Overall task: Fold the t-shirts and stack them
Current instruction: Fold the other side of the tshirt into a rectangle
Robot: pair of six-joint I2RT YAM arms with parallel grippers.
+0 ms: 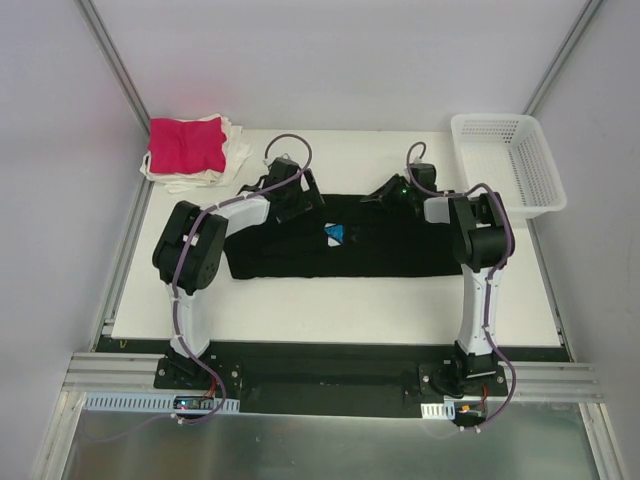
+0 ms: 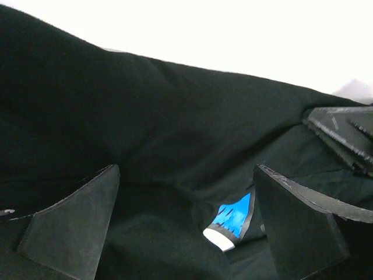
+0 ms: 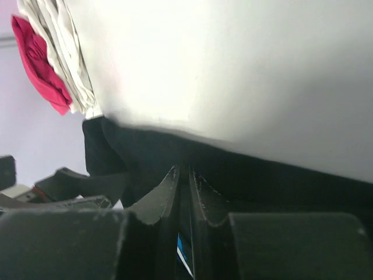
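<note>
The magenta t-shirt (image 1: 185, 145) tops white ones (image 1: 238, 152) at the far-left corner of the bench (image 1: 350, 305), a stack kept out of the way; the black t-shirt (image 1: 300, 258) lies banded mid-bench. At its far hem the left claw (image 2: 185, 175) gapes open, likely poised to grip. The right claw (image 3: 182, 170) is closed, seemingly pinching the cloth for a joint fold.

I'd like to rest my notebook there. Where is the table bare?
The widest bare strip of table lies between the black shirt and the near edge. A smaller patch lies at the far edge, between the shirt stack and the basket. The middle is crowded: the left gripper and right gripper are at the black shirt's far edge.
</note>
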